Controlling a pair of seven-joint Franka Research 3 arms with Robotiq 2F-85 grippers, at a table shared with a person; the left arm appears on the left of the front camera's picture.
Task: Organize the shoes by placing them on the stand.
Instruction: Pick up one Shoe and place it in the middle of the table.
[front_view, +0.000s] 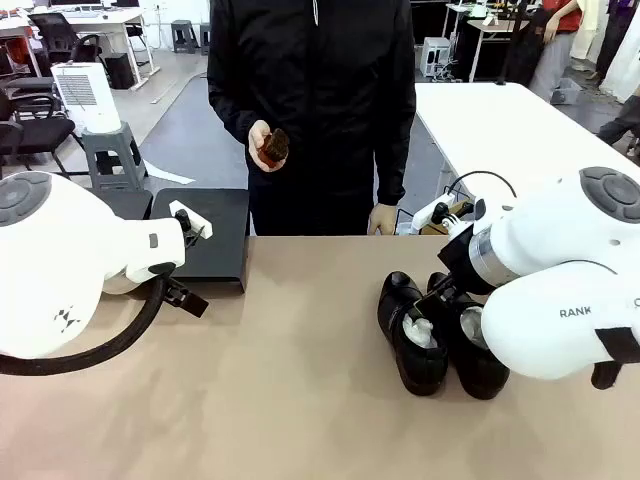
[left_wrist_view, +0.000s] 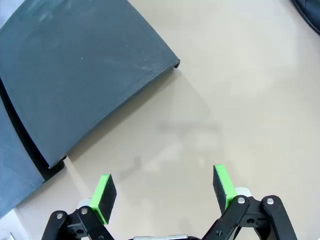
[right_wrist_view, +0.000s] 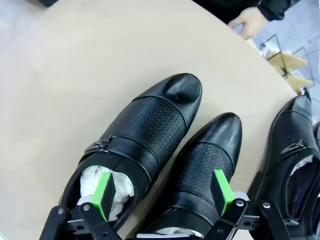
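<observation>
"RANK" on right arm (front_view: 560, 290)

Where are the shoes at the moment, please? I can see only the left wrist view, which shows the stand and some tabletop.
Observer: In the front view, a pair of black dress shoes lies side by side on the right part of the table, well apart from the stand.
Operator: Thank you. Is the right arm doing anything with them?
Observer: Its end effector is open and poised over that pair, holding nothing.
Operator: Are there any more shoes nearby?
Observer: Yes, the right wrist view shows a third shoe lying next to the pair.
</observation>
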